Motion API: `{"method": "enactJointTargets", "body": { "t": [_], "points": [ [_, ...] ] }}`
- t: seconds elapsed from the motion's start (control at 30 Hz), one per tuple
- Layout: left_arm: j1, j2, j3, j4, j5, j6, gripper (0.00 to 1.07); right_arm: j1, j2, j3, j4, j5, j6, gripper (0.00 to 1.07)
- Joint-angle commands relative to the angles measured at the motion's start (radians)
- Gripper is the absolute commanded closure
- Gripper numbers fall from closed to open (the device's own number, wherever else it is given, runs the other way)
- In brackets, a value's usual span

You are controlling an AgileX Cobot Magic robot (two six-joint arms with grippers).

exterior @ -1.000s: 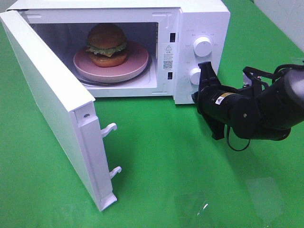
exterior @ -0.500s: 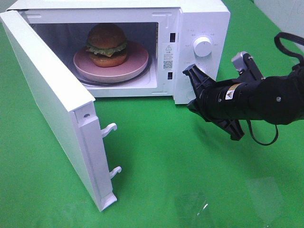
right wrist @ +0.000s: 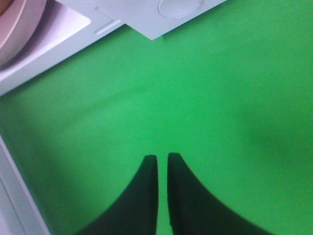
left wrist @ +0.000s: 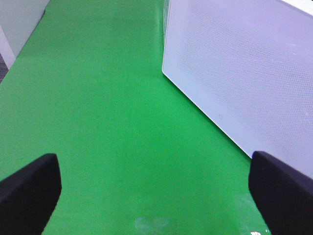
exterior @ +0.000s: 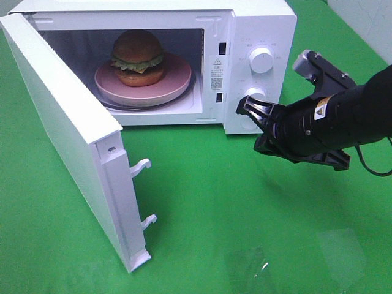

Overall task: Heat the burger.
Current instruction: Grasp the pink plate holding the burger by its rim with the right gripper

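The burger (exterior: 138, 56), with its tan bun and green lettuce edge, sits on a pinkish plate (exterior: 177, 82) inside the white microwave (exterior: 263, 24). The microwave door (exterior: 61, 135) stands wide open at the left. My right gripper (exterior: 246, 108) hangs just in front of the lower knob (exterior: 254, 95) and holds nothing. In the right wrist view, the right gripper (right wrist: 162, 159) has its fingers almost together, with only a thin slit between them. My left gripper (left wrist: 154, 169) is open over bare green cloth beside the microwave's open door. The exterior view does not show it.
The upper knob (exterior: 261, 60) sits above the lower one on the control panel. Two white latch hooks (exterior: 142, 165) stick out of the open door's edge. Green cloth (exterior: 214, 202) covers the table in front of the microwave.
My right gripper has turned and is still just in front of the lower knob. The burger, plate and door have not moved.
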Motion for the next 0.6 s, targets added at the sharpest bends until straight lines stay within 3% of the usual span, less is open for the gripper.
{"method": "enactJointTargets", "body": {
  "t": [0.03, 0.23, 0.6],
  "points": [
    [0.004, -0.016, 0.001, -0.006, -0.014, 0.0, 0.08, -0.001, -0.034, -0.001, -0.013, 0.074, -0.096, 0.99],
    [0.004, -0.016, 0.001, -0.006, -0.014, 0.0, 0.08, -0.001, -0.101, -0.001, -0.016, 0.271, -0.31, 0.97],
    [0.004, -0.016, 0.001, -0.006, -0.014, 0.0, 0.08, -0.001, -0.156, -0.001, -0.051, 0.447, -0.596, 0.94]
  ]
}}
